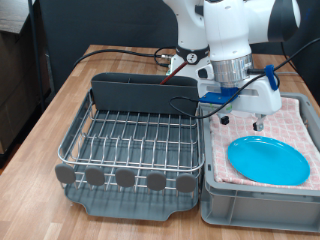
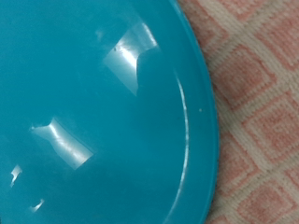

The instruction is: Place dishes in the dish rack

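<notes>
Plate [image 1: 268, 160] flat on pink checked cloth [image 1: 300, 125] in grey crate [image 1: 215, 195], right of dish rack [image 1: 125, 140] in exterior view; rack wires bare; gripper [image 1: 257, 127] just above plate's far edge, nothing held; jaws' gap: fully open; step judged: approach for plate pick; calls for descent onto rim.
</notes>
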Robot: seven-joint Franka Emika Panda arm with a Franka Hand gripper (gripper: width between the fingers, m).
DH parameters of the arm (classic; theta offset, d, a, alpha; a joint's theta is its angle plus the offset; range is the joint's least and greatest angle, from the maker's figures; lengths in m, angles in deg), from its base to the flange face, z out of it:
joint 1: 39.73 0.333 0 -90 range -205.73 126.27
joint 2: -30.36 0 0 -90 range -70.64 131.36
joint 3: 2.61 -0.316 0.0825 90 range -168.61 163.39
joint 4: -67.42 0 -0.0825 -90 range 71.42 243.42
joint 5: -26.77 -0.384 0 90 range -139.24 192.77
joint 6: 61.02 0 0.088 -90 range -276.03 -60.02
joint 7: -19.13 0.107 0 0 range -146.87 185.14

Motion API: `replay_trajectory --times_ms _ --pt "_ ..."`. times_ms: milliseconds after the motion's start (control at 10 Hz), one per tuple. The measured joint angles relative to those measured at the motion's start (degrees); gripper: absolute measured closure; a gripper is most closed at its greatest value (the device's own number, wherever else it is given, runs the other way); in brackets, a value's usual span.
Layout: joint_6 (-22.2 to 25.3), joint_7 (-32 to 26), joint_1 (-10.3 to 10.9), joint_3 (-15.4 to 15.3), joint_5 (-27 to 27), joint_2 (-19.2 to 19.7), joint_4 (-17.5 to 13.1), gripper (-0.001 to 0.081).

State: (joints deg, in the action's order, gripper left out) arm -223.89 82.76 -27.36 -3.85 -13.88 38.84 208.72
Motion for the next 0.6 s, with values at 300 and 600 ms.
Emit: replay_trajectory --times_ms 300,600 --pt "-0.4 -5.5 -0.1 -0.6 -4.7 1.8 -1.1 0.0003" --pt "-0.6 -9.8 -0.3 -1.2 -8.7 3.8 -2.9 0.0003"
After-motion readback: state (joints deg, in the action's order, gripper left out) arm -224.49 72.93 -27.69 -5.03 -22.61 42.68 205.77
